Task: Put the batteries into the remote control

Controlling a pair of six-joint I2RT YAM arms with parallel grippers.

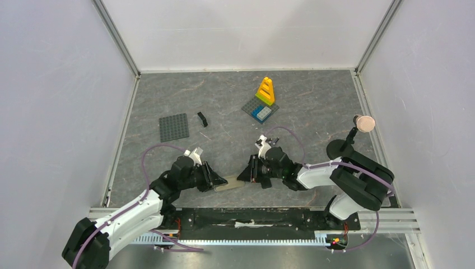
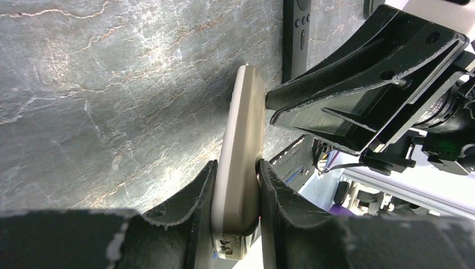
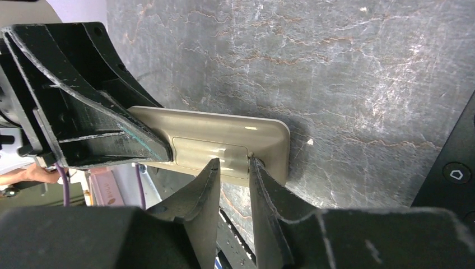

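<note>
The tan-grey remote control (image 1: 229,184) lies low over the table's near edge, between the two arms. My left gripper (image 1: 215,178) is shut on one end of it; the left wrist view shows the remote (image 2: 241,140) standing on edge between the two fingers (image 2: 235,168). My right gripper (image 1: 250,170) is at the other end. In the right wrist view its fingers (image 3: 232,162) are a narrow gap apart, with their tips against the recessed cover panel on the remote's (image 3: 224,137) face and nothing between them. No batteries are in view.
A black flat device with buttons (image 2: 297,33) lies on the table to the right of the remote; its edge also shows in the right wrist view (image 3: 453,174). Farther back are a grey studded plate (image 1: 174,127), a small black brick piece (image 1: 202,119), a yellow brick stack (image 1: 265,92) and a stand with a pinkish disc (image 1: 364,123).
</note>
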